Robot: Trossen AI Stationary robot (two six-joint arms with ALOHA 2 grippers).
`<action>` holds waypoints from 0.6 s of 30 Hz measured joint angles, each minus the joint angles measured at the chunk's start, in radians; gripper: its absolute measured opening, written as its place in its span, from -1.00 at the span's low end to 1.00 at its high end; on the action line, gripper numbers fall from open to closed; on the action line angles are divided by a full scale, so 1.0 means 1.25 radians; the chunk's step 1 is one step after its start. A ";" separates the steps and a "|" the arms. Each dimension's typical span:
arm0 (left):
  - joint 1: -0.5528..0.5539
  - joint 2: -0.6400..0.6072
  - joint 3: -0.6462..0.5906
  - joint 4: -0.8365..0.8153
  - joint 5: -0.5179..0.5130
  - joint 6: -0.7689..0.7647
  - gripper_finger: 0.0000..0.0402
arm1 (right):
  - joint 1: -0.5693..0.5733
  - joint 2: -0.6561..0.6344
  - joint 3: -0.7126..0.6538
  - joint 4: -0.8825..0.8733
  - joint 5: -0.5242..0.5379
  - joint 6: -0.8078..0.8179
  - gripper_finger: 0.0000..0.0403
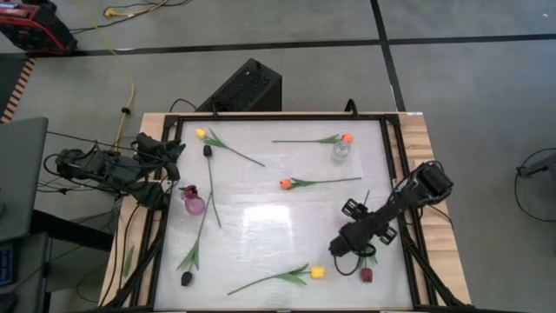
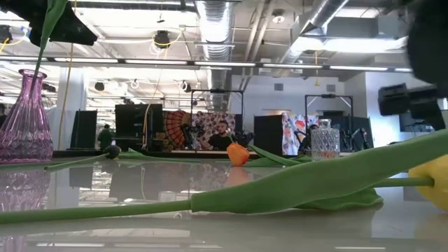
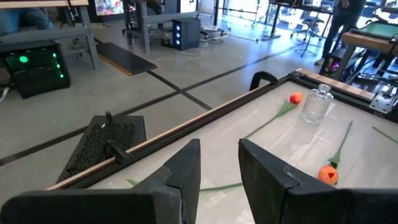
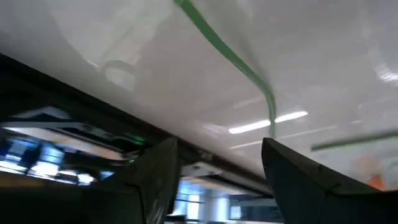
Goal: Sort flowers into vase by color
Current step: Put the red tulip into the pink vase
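Note:
Tulips lie scattered flat on the white table: a yellow one, a dark one, two orange ones, a dark one, a yellow one and a dark red one. A purple vase holds a red tulip. A clear vase stands near the far right. My right gripper hangs open low over the near right part, between the last two tulips; a green stem runs ahead of its fingers. My left gripper waits open at the left edge.
A black box sits beyond the far edge. Dark frame rails run along the table's sides. In the low view a long stem and leaf lie close in front, and a person sits far behind the table.

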 joint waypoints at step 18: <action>0.000 0.000 0.000 0.000 -0.022 -0.005 -0.52 | 0.068 -0.004 -0.060 0.243 0.033 -0.062 0.28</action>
